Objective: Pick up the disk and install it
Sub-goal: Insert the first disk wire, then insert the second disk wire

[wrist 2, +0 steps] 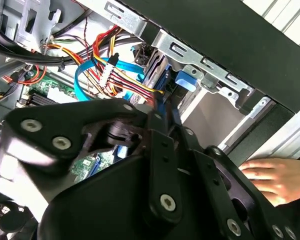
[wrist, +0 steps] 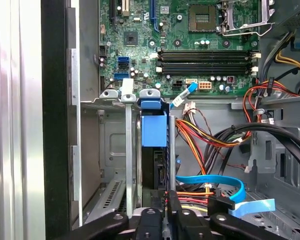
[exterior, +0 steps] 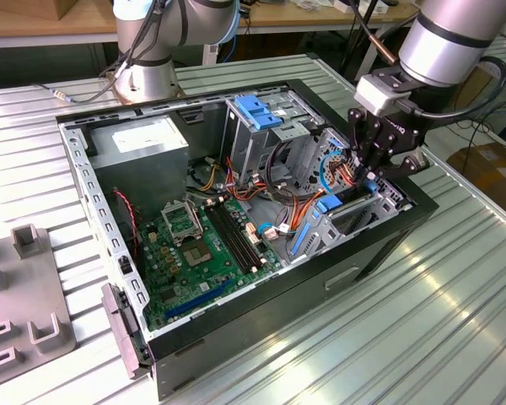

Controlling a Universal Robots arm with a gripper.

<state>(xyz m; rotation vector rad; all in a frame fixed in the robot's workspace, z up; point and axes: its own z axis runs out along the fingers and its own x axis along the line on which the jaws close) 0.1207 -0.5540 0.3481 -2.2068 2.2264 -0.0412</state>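
Ribbed metal sheeting formed the counter (exterior: pixel 455 304), and on it lay an open computer case (exterior: pixel 261 312) on its side, with workbenches behind. My tool (exterior: pixel 369 173) hung over the corner of the case at the exterior view's right, low among the cables (exterior: pixel 299 198). Open room there was slight: the black case wall stood close on one side, and orange, red and yellow wires with a flat blue cable (wrist: pixel 215 182) crowded the other. Far more space lay over the green circuit board (exterior: pixel 198 253) toward the exterior view's left, and over the grey power box (exterior: pixel 139 139) at the back.

In the first wrist view the disk (wrist: pixel 155 150) stood on edge in a narrow metal bay (wrist: pixel 127 150) straight ahead of the tool's fingers (wrist: pixel 172 210), already partly down in the slot. Its blue plastic rail and tab faced the camera, with a dark edge below them; its label and flat faces were hidden by the bay walls. The fingers sat close together about the disk's near edge, yet I could not tell whether they truly gripped it, as the tool's own black links covered the contact in both wrist views.

A hand (wrist 2: pixel 270 177) rested on the counter outside the case wall, partly cut off by the tool's body.
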